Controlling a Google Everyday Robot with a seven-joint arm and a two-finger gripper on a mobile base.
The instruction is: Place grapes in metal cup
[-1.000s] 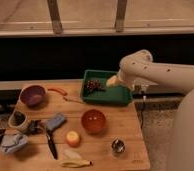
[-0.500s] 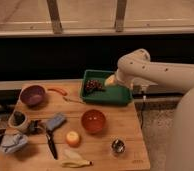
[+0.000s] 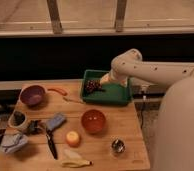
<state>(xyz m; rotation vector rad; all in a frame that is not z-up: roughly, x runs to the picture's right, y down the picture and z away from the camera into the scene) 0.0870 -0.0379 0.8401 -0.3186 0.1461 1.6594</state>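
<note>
Near the camera, close to the front edge of the wooden table, stands the metal cup (small, shiny, upright, nothing in it that I can make out). It sits well apart from the yellow fruit beside it. Further back is the orange bowl, between the cup and the green tray at the far edge. The grapes lie in that tray, at the end towards the purple bowl. The gripper is high over the tray and just beside the bunch, its jaws standing wide and nothing held. The coming move turns on one relation: the grapes lie directly ahead of the fingertips along the line the forearm already points, so a reach on and well down should be needed. The bunch looks roundish, with no long axis I can tell. After a grasp the carry would be back towards the camera, past the orange bowl. Against the earlier frames the arm has slid along the tray towards the grapes — the bunch, cup and bowls have not shifted.
</note>
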